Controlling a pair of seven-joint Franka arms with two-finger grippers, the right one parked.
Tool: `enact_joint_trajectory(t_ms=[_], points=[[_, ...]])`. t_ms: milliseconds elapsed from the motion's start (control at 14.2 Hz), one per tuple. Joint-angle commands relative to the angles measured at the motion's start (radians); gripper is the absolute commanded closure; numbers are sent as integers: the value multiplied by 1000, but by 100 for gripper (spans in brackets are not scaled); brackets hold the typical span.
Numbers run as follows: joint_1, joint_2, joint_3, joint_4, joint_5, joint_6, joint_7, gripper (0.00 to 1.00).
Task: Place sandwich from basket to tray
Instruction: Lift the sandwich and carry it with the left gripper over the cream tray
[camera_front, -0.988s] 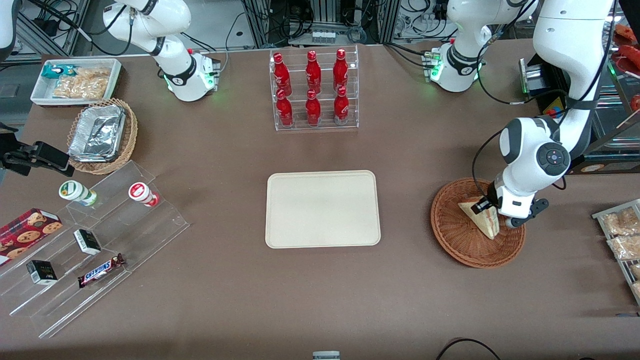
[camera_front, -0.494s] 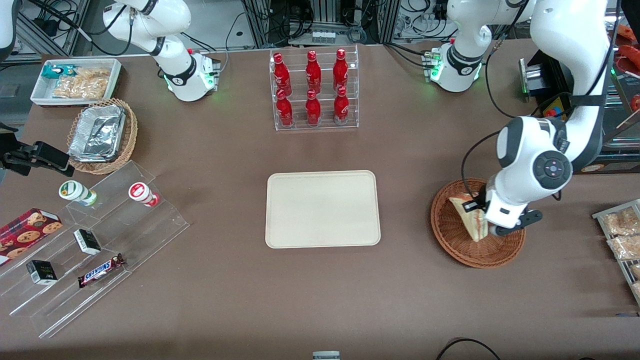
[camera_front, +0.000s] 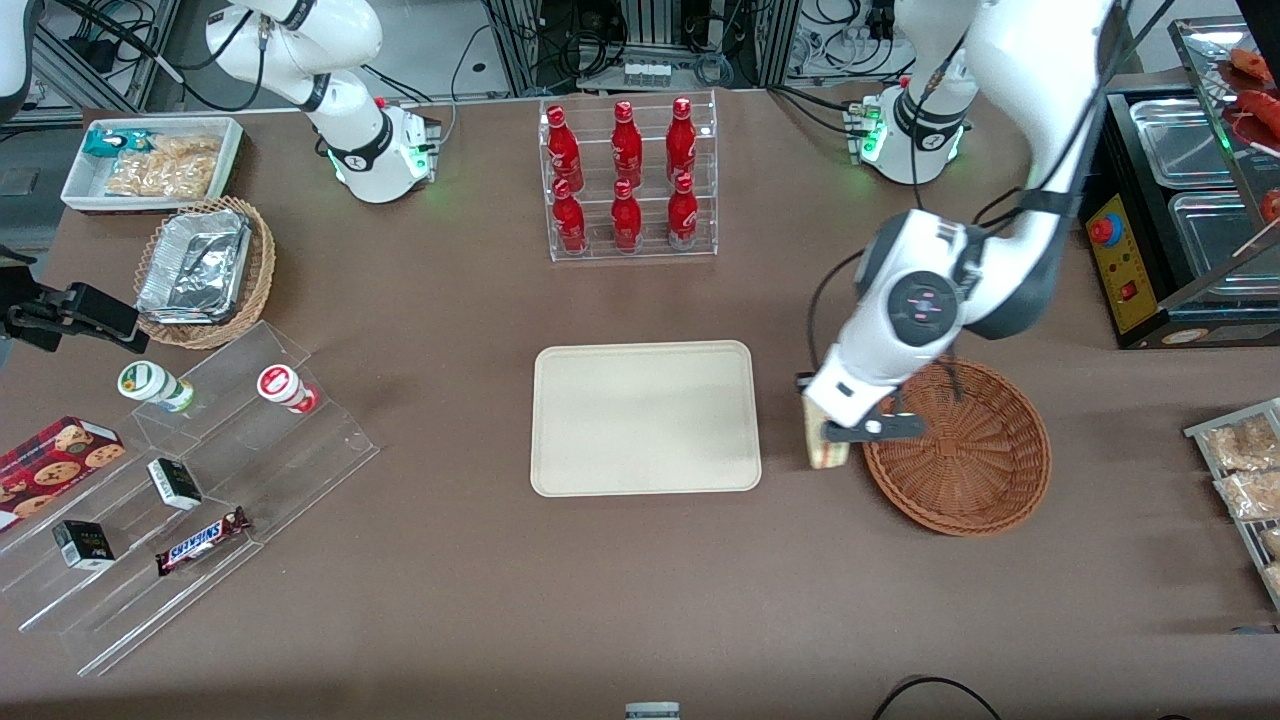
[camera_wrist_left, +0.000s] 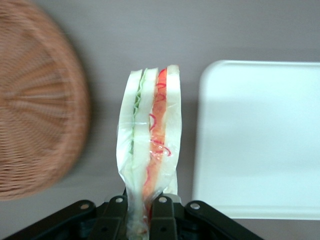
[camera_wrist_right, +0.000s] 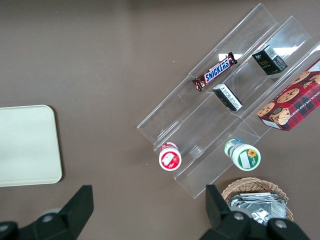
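Note:
My left gripper (camera_front: 826, 432) is shut on the sandwich (camera_front: 826, 447), a wrapped wedge of white bread with green and red filling (camera_wrist_left: 150, 135). It holds the sandwich in the air over the bare table, in the gap between the reddish-brown wicker basket (camera_front: 958, 448) and the cream tray (camera_front: 645, 417). The basket is empty. In the left wrist view the black fingers (camera_wrist_left: 162, 215) pinch the wedge's narrow end, with the basket (camera_wrist_left: 35, 115) on one side and the tray (camera_wrist_left: 260, 140) on the other. The tray holds nothing.
A clear rack of red bottles (camera_front: 627, 175) stands farther from the front camera than the tray. Toward the parked arm's end are a tan basket with foil containers (camera_front: 203, 270), a white snack bin (camera_front: 152, 163) and acrylic steps with snacks (camera_front: 190, 490). Bagged snacks (camera_front: 1245, 470) lie at the working arm's end.
My gripper has lifted the sandwich out of the basket and carried it sideways toward the tray. The basket now stands empty.

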Motion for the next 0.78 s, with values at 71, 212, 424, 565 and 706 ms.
enact_joint_trajectory(t_ms=[71,212,424,565,706], points=[[-90,191,-23,202,-14,7,-40,96],[-153,270,-37,299,-7,0,-134,99],[-212,341,-34,383,-5,-8,-190,100],[-248,395,-34,446,-5,-21,-210,100],[-265,436,-32,498,-2,-46,-271,100]])
